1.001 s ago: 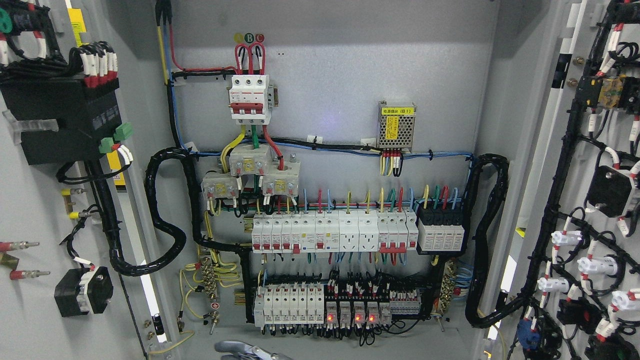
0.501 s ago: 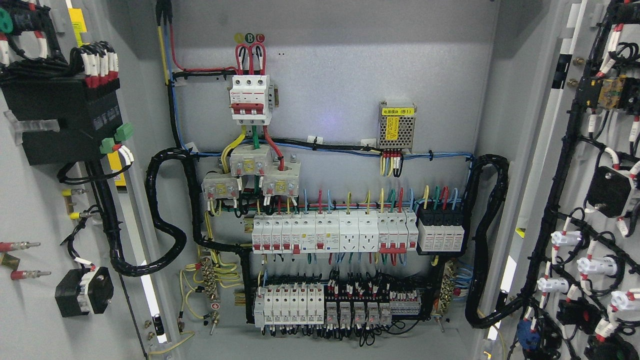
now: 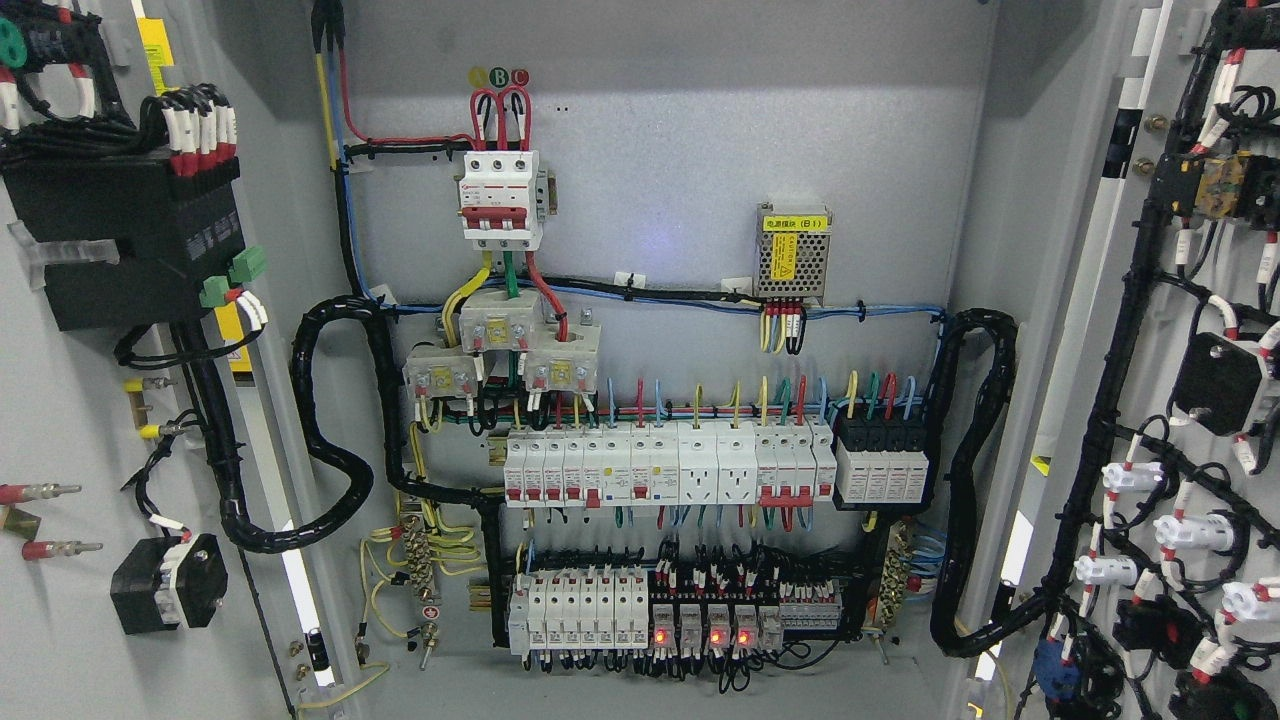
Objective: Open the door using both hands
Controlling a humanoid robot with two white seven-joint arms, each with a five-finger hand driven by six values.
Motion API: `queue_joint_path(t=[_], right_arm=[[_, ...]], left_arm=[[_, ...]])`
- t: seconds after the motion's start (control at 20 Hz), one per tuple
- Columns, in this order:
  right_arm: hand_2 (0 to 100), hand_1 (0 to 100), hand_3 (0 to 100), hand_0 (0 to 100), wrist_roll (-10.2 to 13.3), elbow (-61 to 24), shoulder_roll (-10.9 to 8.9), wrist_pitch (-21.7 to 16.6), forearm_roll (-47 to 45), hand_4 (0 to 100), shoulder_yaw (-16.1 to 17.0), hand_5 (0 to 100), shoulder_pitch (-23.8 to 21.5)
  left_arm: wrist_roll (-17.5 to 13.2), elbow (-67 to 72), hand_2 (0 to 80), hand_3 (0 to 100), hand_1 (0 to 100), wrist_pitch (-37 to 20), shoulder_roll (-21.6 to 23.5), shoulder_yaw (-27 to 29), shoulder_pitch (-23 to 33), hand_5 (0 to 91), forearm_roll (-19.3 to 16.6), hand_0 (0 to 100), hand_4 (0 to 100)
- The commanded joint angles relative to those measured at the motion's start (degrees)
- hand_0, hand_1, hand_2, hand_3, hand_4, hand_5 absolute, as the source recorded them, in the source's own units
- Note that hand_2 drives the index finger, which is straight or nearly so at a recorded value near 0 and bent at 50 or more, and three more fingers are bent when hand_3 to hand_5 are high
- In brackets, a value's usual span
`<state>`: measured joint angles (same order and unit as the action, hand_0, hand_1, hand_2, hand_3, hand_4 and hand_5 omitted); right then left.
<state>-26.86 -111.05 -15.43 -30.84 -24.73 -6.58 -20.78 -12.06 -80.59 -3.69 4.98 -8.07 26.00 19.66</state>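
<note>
Grey steel cabinet w/ both doors swung wide; no robot hand or arm shows in the head view, so whether fingers are released, clenched or grasping can't be told.

Left door fills the left edge, inner face toward the camera, carrying a black box w/ red-and-white ferruled wires on top, green connectors beside it, and a smaller black block lower down. Right door stands at the right edge, also inner face out, covered w/ a black wiring loom, white lamp backs and black switch bodies.

Between the doors, the back panel is fully exposed. Top centre: red-and-white 3-pole breaker w/ red loops above. To its right, a small perforated power supply w/ yellow label. Mid panel: a row of white breakers and sockets, black modules at its right end. Bottom: a second row of white breakers, beside them relays w/ red lights lit. Thick black corrugated conduit loops from panel to left door; another loops at the right side.
</note>
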Motion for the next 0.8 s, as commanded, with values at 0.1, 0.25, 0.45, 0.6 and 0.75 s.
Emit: queue_joint_path(t=[0.1, 0.25, 0.45, 0.6, 0.75], right_arm=[[0, 15, 0, 21, -0.03, -8.39, -2.24, -2.56, -3.3, 0, 15.45, 0, -1.54], [0, 15, 0, 21, 0.05, -8.56, -2.15, -2.65, -8.21, 0, 15.98, 0, 0.03], [0, 14, 0, 21, 1.28, -8.56, -4.95, -3.52, -9.63, 0, 19.84, 0, -0.14], [0, 14, 0, 21, 1.99, -8.48, -5.23, -3.88, -9.63, 0, 21.08, 0, -0.22], [0, 14, 0, 21, 1.99, -8.48, -5.84, -3.88, -9.72, 0, 20.99, 0, -0.57]], left_arm=[[0.19, -28.48, 0.0, 0, 0, -1.32, 4.86, 1.31, 2.3, 0.0, -2.35, 0, 0], [-2.52, -31.99, 0.0, 0, 0, -3.33, 7.84, 1.22, 2.73, 0.0, -2.35, 0, 0], [-6.49, -33.76, 0.0, 0, 0, -13.08, 11.01, 0.61, 4.32, 0.0, -2.69, 0, 0], [-6.31, -35.85, 0.0, 0, 0, -16.34, 11.02, 1.22, 5.02, 0.0, -2.79, 0, 0], [-6.14, -38.94, 0.0, 0, 0, -17.49, 11.02, 1.66, 5.02, 0.0, -2.87, 0, 0]])
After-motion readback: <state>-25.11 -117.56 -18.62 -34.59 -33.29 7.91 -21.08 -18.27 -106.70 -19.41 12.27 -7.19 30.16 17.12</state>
